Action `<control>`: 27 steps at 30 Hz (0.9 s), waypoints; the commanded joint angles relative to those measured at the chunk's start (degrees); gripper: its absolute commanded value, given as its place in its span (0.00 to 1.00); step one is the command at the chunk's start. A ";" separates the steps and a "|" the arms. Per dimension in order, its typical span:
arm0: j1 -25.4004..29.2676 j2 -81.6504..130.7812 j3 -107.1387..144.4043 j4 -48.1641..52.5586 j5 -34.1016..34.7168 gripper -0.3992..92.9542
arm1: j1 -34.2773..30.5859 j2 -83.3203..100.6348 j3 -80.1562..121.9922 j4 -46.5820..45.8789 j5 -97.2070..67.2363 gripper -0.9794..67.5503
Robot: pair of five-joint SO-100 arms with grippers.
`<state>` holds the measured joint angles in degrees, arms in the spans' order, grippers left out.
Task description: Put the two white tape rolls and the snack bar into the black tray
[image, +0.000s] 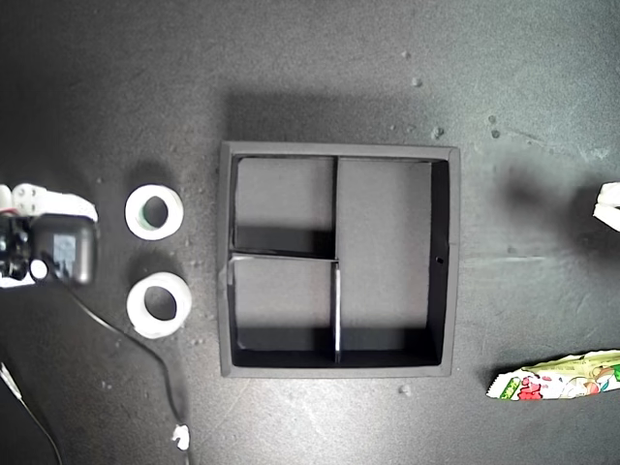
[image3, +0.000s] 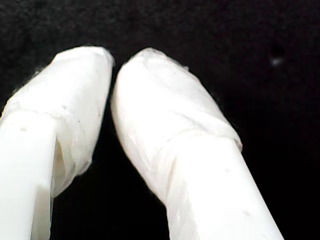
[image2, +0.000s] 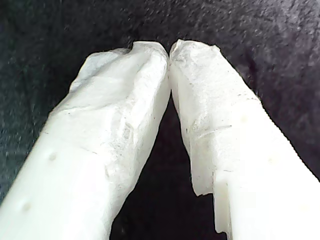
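Nothing is in the tray yet; you're at the very start, with every item still out on the dark mat. In the exterior view the tray sits mid-frame, its two small compartments toward the frame's left and the long one toward the right, all three bare. The two rolls lie just left of it: the upper roll and the lower roll, close together but apart. The bar lies at the lower right of that frame, well apart from the tray, running off the edge.

My first gripper has its taped tips pressed together with nothing between them. My second gripper is all but closed, a thin dark gap at the tips, also empty. Both see only mat, so you can't tell from the wrist views which arm is which; one arm shows at the exterior view's left edge beside the rolls, another barely at its right edge.

Your next move, I'd judge: spread the jaws of the arm by the rolls, come down over one ring's wall, and pinch rim to hole.
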<state>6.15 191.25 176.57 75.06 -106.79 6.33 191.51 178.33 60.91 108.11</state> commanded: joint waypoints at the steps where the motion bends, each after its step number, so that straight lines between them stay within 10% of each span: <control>1: -0.09 2.72 3.25 -1.41 1.49 0.00 | -0.18 0.44 0.70 -7.56 -8.70 0.01; 9: 0.26 2.81 -9.49 6.77 4.57 0.05 | -4.48 0.53 0.70 -16.00 -25.66 0.01; 17: -3.87 -9.93 -17.93 -11.07 29.09 0.11 | -8.44 0.53 0.70 -15.91 -27.86 0.01; 27: -0.62 -47.99 -33.84 -23.12 39.11 0.11 | -9.05 0.53 0.00 -15.47 -27.51 0.01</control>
<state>4.48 149.77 147.83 54.49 -69.52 -2.20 191.51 178.33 45.70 80.60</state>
